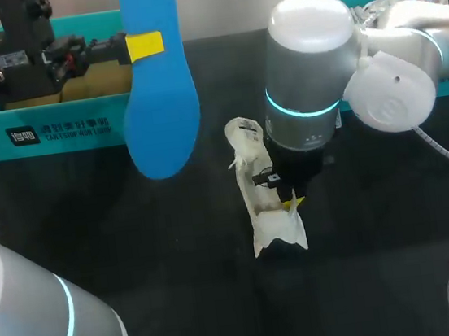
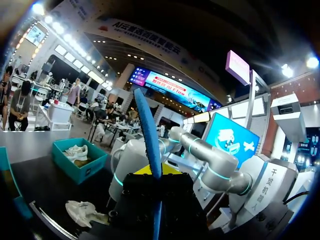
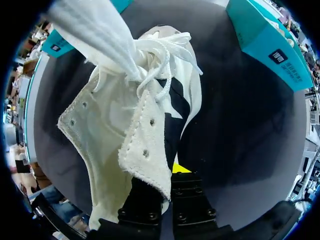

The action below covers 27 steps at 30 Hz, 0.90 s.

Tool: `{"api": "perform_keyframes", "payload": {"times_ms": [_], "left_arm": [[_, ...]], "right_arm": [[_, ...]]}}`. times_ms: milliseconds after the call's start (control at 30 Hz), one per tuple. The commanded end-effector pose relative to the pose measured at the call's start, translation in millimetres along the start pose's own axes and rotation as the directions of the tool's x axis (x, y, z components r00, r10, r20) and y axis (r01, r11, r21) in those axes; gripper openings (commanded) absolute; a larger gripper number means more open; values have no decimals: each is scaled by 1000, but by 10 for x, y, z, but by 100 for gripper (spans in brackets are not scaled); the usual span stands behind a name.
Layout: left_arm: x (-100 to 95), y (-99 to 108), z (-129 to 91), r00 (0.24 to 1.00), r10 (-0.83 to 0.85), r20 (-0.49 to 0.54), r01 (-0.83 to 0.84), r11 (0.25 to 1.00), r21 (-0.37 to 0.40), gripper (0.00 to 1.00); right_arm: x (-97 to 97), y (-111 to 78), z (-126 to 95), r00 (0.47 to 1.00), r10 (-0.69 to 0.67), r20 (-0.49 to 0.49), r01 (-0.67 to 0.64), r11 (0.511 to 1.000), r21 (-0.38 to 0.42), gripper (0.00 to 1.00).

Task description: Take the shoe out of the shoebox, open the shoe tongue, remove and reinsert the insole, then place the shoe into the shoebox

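Left gripper (image 1: 144, 45) clamped on the blue insole (image 1: 161, 118), held clear of the table (image 1: 136, 252) in front of the left teal box (image 1: 64, 130); left wrist view shows the insole (image 2: 150, 135) edge-on between the fingers. White shoe (image 1: 250, 165) lies on the table, between the two boxes, tongue and laces pulled open. Right gripper (image 1: 291, 202) at the shoe's rear; right wrist view shows its fingers pinching the shoe's (image 3: 115, 125) side wall.
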<state>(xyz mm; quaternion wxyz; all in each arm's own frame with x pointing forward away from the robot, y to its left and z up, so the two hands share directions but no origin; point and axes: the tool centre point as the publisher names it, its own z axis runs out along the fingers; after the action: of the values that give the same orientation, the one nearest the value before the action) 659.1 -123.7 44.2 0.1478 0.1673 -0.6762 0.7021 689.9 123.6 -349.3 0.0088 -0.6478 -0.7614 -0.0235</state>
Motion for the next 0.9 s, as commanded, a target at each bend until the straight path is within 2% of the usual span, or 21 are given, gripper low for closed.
{"api": "perform_keyframes", "payload": {"times_ms": [33,533,900], "left_arm": [[-3,-1,0,1000,0,0,0,1000,-3,0],[-3,-1,0,1000,0,0,0,1000,-3,0],[-3,-1,0,1000,0,0,0,1000,-3,0]], "right_arm": [[-27,-72,-49,1000,2,2,-2,1000,-24,0],[-3,-211,352,997,20,-76,-17,999,36,0],[-3,-247,452,997,-2,-76,6,999,53,0]]}}
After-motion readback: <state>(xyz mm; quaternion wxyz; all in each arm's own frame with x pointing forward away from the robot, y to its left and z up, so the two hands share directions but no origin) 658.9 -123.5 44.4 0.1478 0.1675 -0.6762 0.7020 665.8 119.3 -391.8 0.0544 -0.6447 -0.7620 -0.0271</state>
